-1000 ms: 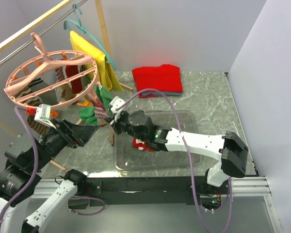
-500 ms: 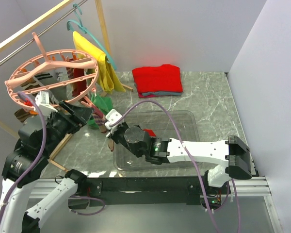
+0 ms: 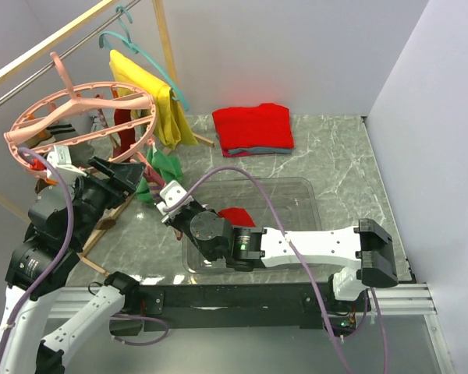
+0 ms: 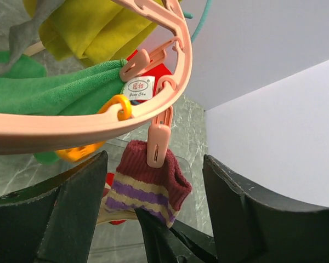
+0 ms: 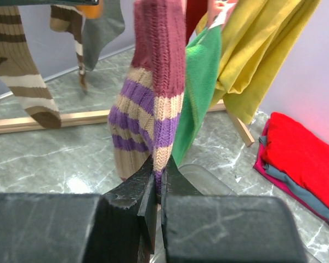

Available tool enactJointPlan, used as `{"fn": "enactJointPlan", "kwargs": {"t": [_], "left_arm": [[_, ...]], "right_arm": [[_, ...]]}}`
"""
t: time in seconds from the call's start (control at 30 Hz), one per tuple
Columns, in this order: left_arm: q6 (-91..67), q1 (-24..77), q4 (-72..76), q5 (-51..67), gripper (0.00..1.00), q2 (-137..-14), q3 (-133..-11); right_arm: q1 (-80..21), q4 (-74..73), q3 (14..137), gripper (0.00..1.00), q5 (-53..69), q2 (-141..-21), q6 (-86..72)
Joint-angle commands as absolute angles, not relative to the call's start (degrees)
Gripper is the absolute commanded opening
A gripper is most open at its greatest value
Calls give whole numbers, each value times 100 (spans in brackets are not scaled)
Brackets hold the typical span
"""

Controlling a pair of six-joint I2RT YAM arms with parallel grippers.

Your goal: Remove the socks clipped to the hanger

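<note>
At far left a pink ring hanger (image 3: 78, 117) is seen hung up and tilted, with socks clipped round its rim. A brown-and-white striped sock (image 5: 22, 71) is seen at the left of the right wrist view. The left gripper (image 3: 131, 174) is held just under the hanger rim, jaws spread wide, nothing gripped. Its fingers (image 4: 71, 213) are placed either side of a purple striped sock (image 4: 148, 189). That sock is hung by its maroon cuff from a pink clip (image 4: 158, 143) on the rim. Its lower edge is pinched by the right gripper (image 5: 155, 178), clamped tight on the knit. A green cloth (image 5: 200, 82) and a yellow shirt (image 5: 257, 49) are hung just behind. A clear tray (image 3: 296, 195) is set on the table (image 3: 335, 156) under the right arm, with a red item (image 3: 235, 216) in it. A folded red garment (image 3: 253, 128) is laid further back.
</note>
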State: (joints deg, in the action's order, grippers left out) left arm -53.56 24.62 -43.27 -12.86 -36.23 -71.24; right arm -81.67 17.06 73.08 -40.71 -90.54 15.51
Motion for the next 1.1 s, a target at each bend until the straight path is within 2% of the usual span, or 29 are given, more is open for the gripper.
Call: {"fn": "enactJointPlan", "kwargs": {"t": [0.0, 0.13, 0.23, 0.27, 0.37, 0.73, 0.9, 1.07], "left_arm": [[-4897, 2470, -4270, -1020, 76, -3455, -7277], [-4405, 2470, -4272, -564, 79, -3060, -7190], [-4150, 2470, -4254, -72, 89, -2647, -6910], [-4053, 2470, -4245, 51, 95, -2463, -6847], [-3815, 2470, -4420, 492, 99, -2172, -6689], [-3850, 2470, -4825, 993, 96, -1450, -6329], [-3911, 2470, -4896, 941, 96, -1433, -6249], [-4367, 2470, -4509, 424, 97, -1757, -6503]], "right_arm": [[-8244, 1644, 7673, 0, -4280, -9114, 1529], [-8262, 1295, 7611, 0, -3693, -9009, 1424], [-8235, 408, 8006, 0, -2806, -8991, 924], [-8218, 248, 8146, 0, -2577, -8939, 679], [-8139, 26, 8148, 0, -1427, -8746, 82], [-7480, -18, 8060, 0, 1334, -8499, -1625], [-7330, 88, 8095, 0, 1705, -8508, -1740], [-7339, 35, 8104, 0, 1363, -8596, -1644]]}}
